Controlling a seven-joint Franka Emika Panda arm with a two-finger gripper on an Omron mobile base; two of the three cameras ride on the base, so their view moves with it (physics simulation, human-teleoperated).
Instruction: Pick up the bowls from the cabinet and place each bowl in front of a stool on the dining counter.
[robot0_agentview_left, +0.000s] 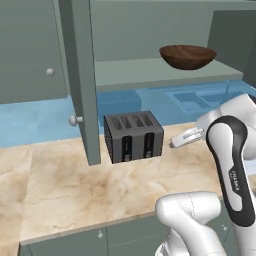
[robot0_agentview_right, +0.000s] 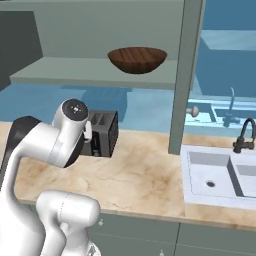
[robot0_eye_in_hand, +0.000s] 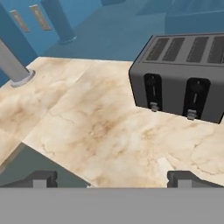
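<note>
I see one dark wooden bowl sitting upright on the pale shelf of the open cabinet, above and behind the toaster. The toaster stands on the marble worktop. My fingers are spread wide apart and empty, low over the worktop in front of the toaster. My arm's wrist hides part of the toaster from the right.
</note>
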